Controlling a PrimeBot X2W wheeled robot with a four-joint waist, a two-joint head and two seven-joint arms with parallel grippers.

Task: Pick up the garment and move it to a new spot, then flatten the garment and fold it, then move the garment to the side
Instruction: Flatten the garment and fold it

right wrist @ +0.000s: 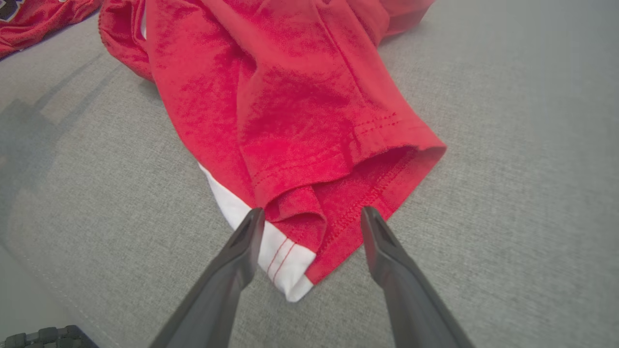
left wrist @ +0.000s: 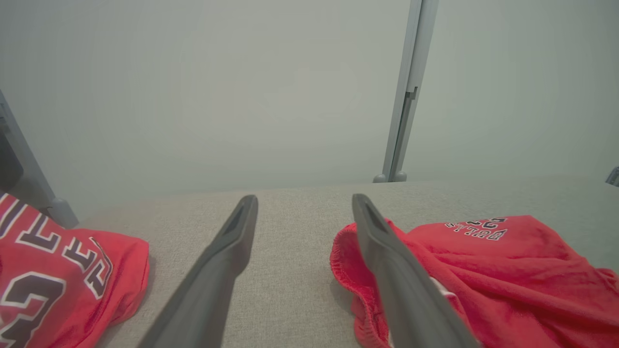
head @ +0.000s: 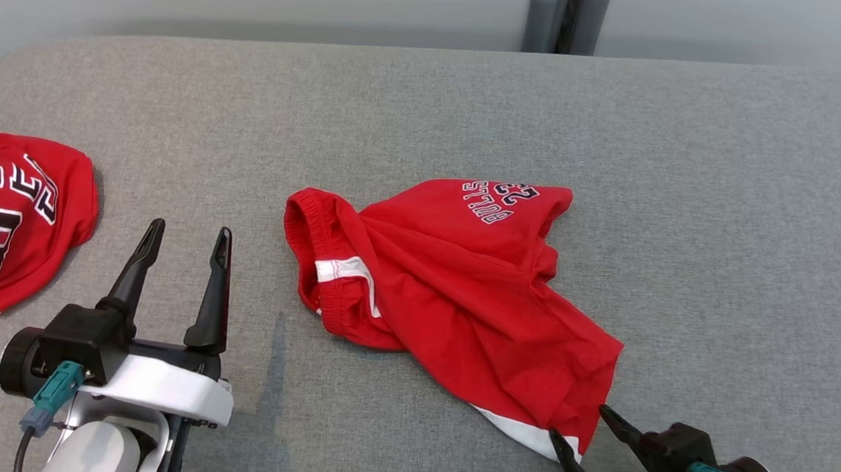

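A crumpled red fabric garment (head: pixel 461 283) with white trim lies near the middle of the grey cloth-covered bench (head: pixel 725 213), waistband toward the robot's left. The right hand (head: pixel 579 422) is spread open, its two dark fingers standing either side of the garment's near hem corner without closing on it. The left hand (head: pixel 191 231) is open too and empty, over bare bench between the garment and a red numbered jersey (head: pixel 6 229) at the left edge.
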